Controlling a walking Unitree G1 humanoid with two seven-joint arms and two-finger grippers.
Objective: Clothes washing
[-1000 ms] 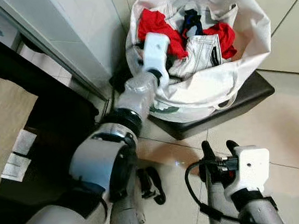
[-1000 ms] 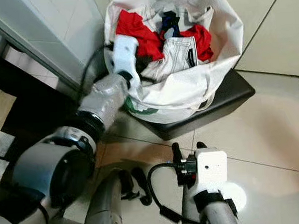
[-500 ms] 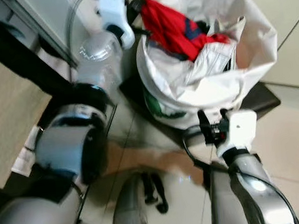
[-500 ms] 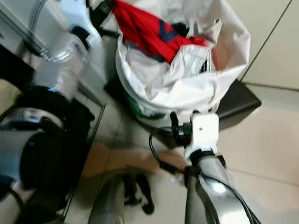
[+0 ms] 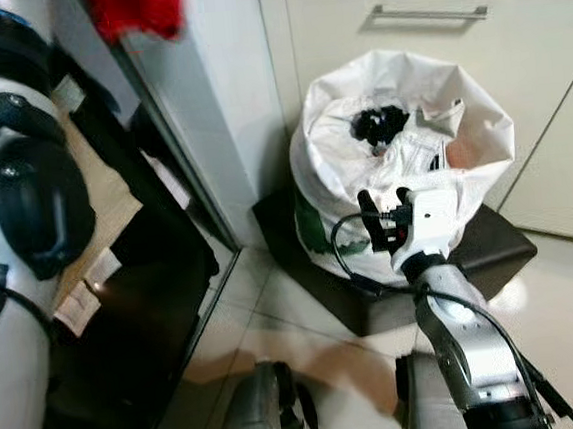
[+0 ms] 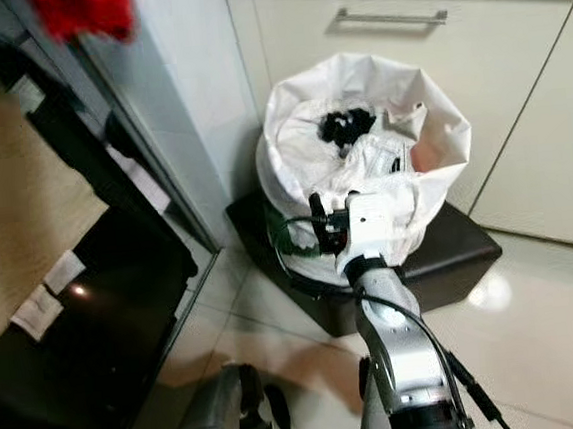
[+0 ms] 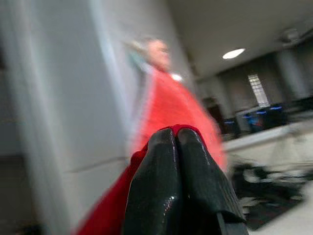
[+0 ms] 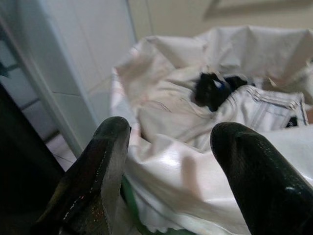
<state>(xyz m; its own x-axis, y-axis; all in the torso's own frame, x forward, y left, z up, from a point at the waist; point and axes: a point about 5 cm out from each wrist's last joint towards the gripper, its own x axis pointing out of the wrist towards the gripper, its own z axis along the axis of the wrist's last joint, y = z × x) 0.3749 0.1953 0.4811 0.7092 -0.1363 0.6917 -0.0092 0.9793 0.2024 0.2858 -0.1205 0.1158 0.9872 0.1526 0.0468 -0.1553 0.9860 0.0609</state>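
A red garment (image 5: 135, 9) hangs blurred high at the upper left, and my left gripper (image 7: 177, 134) is shut on its cloth (image 7: 171, 105). A white laundry bag (image 5: 396, 94) stands on a dark stool (image 5: 490, 247) before the cabinet, holding a dark garment (image 5: 379, 123) and white cloth (image 8: 254, 110). My right gripper (image 5: 380, 206) is open, close in front of the bag's near side (image 8: 195, 171), touching nothing.
A beige cabinet with a metal drawer handle (image 5: 427, 11) stands behind the bag. A white tiled wall (image 5: 221, 100) is on the left, with a dark low surface (image 5: 125, 319) and paper labels (image 5: 83, 293) beside it. Glossy floor tiles (image 5: 567, 320) lie to the right.
My left gripper has lifted the red garment out of the bag and up to the upper left. The camera has tilted up, so the cabinet shows. The right gripper stays before the bag.
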